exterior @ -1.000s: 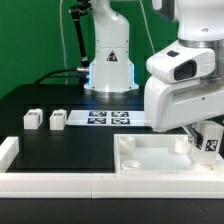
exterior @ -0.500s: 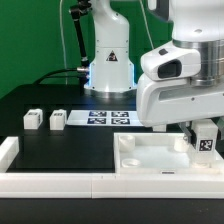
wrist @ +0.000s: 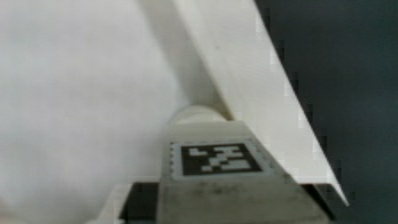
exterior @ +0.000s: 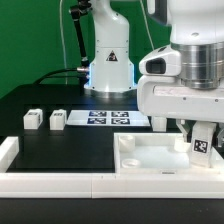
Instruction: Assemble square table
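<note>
In the exterior view, the robot's two-finger gripper [exterior: 203, 137] hangs over the corner of the white plastic square tabletop with a raised rim [exterior: 150, 160] on the exterior view's right. Its jaws look pinched on a small white block leg with a black-and-white tag [exterior: 203, 144]. The leg sits low, at that corner, just inside the rim. If the leg is tilted or a bit off the corner hole, it could go in crooked, and then it may jam or slip out of the jaws. A hard push could also make the tabletop slide, though the long white border rail [exterior: 60, 183] just beside its front edge should help stop it. A second small white block leg [exterior: 33, 118] and a third leg [exterior: 58, 119] lie well apart from the tabletop on the black table [exterior: 60, 150], near the flat white marker board [exterior: 110, 118]. There is lots of open room on that side. In the wrist view, the leg [wrist: 217, 160] shows its tag between the jaws, close to the slanted rim of the tabletop [wrist: 89, 90]. The rim is very near, so a sideways move could bump it. The hole is hidden under the leg, so I cannot tell if it lines up.
</note>
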You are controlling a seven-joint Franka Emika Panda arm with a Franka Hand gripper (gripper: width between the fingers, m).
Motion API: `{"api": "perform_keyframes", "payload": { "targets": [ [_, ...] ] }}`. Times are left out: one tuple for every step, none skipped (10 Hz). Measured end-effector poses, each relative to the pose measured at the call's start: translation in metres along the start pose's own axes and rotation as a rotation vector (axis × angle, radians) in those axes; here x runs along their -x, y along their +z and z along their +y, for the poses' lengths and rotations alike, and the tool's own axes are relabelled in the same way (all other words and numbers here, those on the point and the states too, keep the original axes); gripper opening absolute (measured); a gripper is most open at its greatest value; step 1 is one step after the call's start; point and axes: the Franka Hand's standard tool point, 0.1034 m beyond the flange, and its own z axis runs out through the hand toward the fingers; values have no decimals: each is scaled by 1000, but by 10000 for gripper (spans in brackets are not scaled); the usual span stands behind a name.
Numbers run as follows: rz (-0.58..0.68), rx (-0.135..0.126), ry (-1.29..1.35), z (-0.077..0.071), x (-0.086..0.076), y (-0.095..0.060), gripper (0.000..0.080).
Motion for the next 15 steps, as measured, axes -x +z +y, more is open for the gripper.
{"api": "perform_keyframes", "payload": {
  "targets": [
    [0,-26,171,-1,0,1,293],
    [-11,-34,242,-2,1,1,293],
    [-12,-36,269,-1,0,1,293],
    [-3,-43,287,0,-2,1,293],
    [10,-53,319,-1,-2,2,293],
    [3,-55,331,-2,0,2,362],
    [7,-55,244,-2,-1,2,362],
    [20,-55,103,-3,-1,1,558],
    [41,-40,-31,-6,0,-3,621],
    [51,-32,-149,-8,3,-7,621],
    [49,-30,-213,-7,3,-5,644],
    [49,-28,-259,-6,3,-4,648],
    [55,-20,-391,-6,3,-4,648],
    [73,-1,-554,-5,1,-4,649],
    [99,20,-716,-7,-4,-14,649]
  ]
}}
